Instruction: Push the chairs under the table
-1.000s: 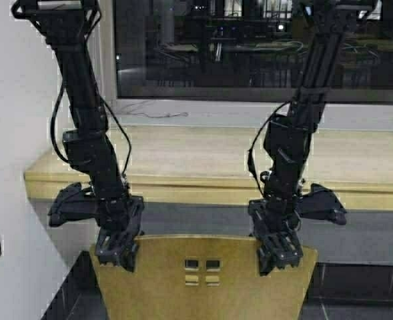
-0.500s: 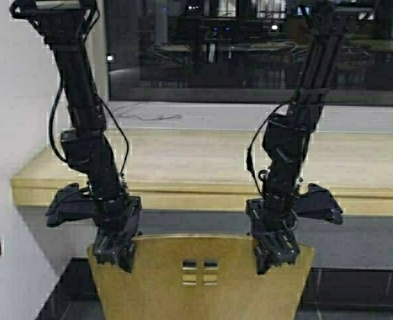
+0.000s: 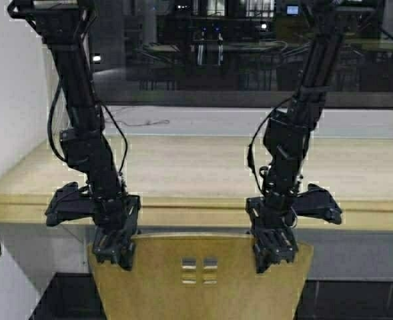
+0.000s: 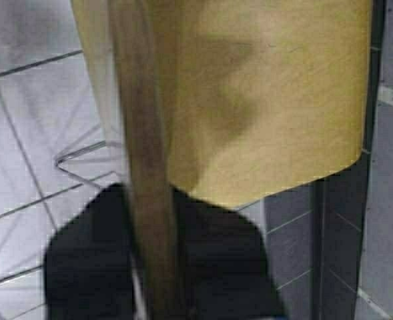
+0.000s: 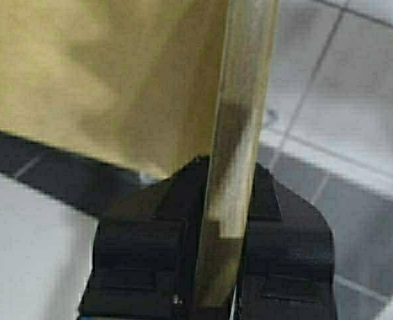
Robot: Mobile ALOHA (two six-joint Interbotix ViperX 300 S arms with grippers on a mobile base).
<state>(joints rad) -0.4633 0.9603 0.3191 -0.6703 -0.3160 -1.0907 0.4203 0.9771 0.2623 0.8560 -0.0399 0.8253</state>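
Chair [image 3: 203, 280] is held by its top edge, just in front of the bench [image 3: 203, 167].
Left gripper [image 3: 114, 250] and right gripper [image 3: 274, 252] are closed on it; if pushed unevenly, it could be turned sideways.

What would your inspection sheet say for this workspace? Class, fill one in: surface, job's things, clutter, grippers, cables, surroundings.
Surface: long pale wood table, top bare.
Job's things: one tan chair, back upright, just in front of the table's front edge.
Clutter: nothing seen.
Grippers: left gripper shut on the chair back's top edge near its left corner; right gripper shut on the same edge near the right corner.
Cables: black cables looped along both arms; a thin wire on the sill.
Surroundings: dark window behind; white wall at left; tiled floor.
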